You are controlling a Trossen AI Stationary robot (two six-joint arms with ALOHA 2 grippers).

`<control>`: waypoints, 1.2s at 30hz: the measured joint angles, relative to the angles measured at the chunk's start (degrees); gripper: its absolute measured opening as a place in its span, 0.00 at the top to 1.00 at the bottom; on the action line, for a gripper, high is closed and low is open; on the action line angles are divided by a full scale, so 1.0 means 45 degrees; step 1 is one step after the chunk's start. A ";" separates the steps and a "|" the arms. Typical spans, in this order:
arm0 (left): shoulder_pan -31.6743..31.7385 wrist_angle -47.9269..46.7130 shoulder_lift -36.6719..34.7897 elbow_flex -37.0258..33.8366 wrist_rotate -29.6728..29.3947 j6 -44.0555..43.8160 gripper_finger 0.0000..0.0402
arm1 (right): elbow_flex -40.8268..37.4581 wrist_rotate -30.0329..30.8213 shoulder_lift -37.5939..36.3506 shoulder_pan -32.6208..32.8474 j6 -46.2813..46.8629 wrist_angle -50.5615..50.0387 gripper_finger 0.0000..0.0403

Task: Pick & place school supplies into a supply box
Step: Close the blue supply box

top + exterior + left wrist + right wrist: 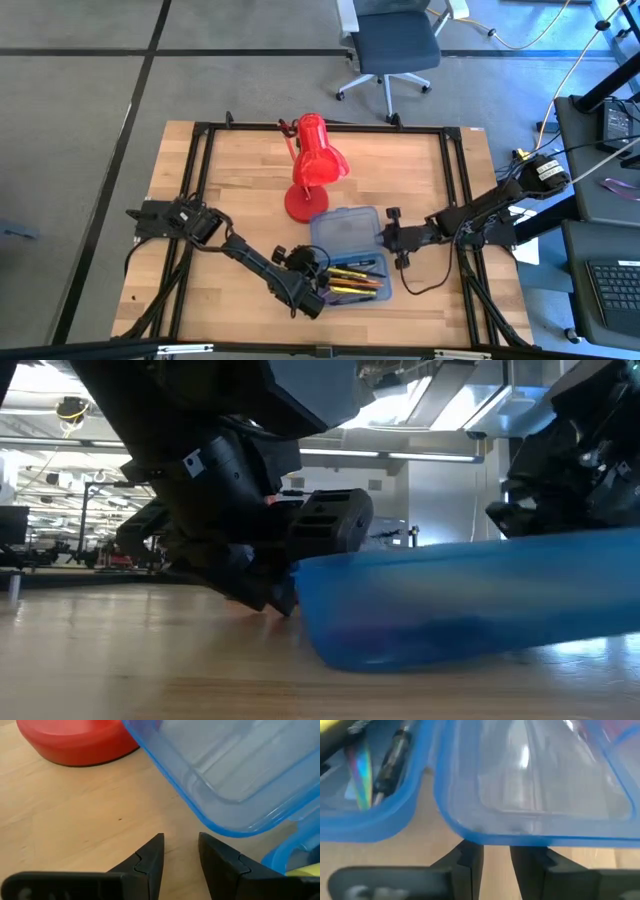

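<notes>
- Lying open on the table [220, 180], the translucent blue supply box [345, 232] is showing yellow and orange pens [352, 280] in one half.
- Left gripper [180, 851] is hovering empty, fingers slightly parted.
- Right gripper [496, 854] is sitting at the lid's edge, narrowly parted.

Even bright overhead light, ceiling strip lights [400, 457] glaring (low view), glare streak on supply box [525, 757], close foreground soft-focused.

My wooden table [400, 170] carries a red desk lamp [312, 170] standing on its round base near the middle. Just beside that base lies the open blue supply box [345, 228], one half holding pens [352, 281].
</notes>
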 joint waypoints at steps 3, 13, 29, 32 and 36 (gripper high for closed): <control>-0.0043 -0.0029 0.0003 0.0000 -0.0010 0.0005 0.71 | 0.0000 -0.0038 0.0000 0.0167 -0.1003 0.0589 0.76; -0.0038 -0.0239 0.0003 0.0005 0.0039 -0.0064 0.72 | 0.0005 0.1850 -0.0005 0.0658 -0.3245 0.0812 0.76; -0.0048 -0.0435 -0.0599 0.0002 0.0226 0.0243 0.73 | 0.0010 0.3558 -0.0012 0.1414 -0.6978 0.1664 0.76; -0.0043 -0.0477 -0.0599 0.0044 0.0208 0.0244 0.73 | 0.0010 0.3551 -0.0010 0.1563 -0.7272 0.2130 0.76; -0.0048 -0.0458 -0.0599 0.0049 0.0262 0.0243 0.72 | 0.0010 0.3544 -0.0150 0.1770 -0.7802 0.2533 0.76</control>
